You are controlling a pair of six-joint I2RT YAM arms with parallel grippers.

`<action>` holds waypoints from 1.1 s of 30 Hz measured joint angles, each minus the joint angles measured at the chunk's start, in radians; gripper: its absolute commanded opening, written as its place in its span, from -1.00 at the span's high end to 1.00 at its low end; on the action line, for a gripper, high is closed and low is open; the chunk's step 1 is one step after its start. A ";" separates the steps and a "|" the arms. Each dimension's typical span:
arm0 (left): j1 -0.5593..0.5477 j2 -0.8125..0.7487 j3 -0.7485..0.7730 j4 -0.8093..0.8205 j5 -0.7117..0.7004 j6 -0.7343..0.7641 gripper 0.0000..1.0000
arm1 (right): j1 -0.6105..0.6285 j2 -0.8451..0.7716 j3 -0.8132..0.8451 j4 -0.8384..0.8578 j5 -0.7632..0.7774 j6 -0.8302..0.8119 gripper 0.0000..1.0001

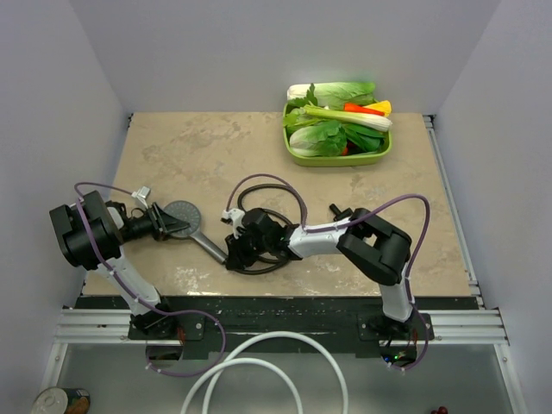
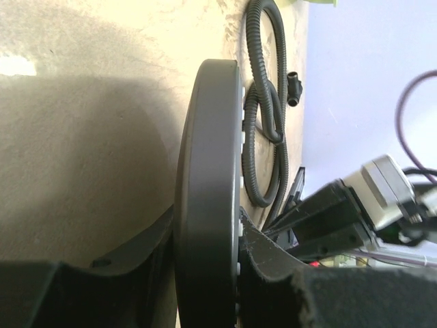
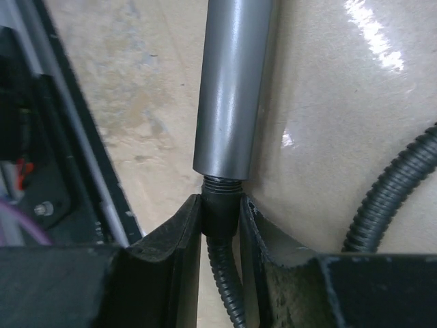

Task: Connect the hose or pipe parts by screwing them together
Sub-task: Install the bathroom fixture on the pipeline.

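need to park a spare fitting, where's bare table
Bare: the far left stretch of table, left of the green tray, beyond the shower head; also the right strip between tray and right arm. Crowded: near centre, around the hose coil and T-fitting.

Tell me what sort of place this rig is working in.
Most likely a lab test cell, not a home: plain white walls box in a stone-patterned tabletop, metal rails run along its near edge, and a green tray of vegetables looks like a prop.
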 measured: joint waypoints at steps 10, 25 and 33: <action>0.001 0.012 0.042 -0.111 0.065 0.069 1.00 | -0.105 0.030 -0.144 0.388 -0.288 0.311 0.23; 0.013 -0.063 -0.040 0.045 0.029 -0.014 1.00 | -0.086 -0.251 0.156 -0.278 0.061 -0.162 -0.92; 0.025 0.024 -0.040 0.067 0.035 -0.053 1.00 | 0.110 -0.249 0.203 -0.503 0.264 -0.352 -0.78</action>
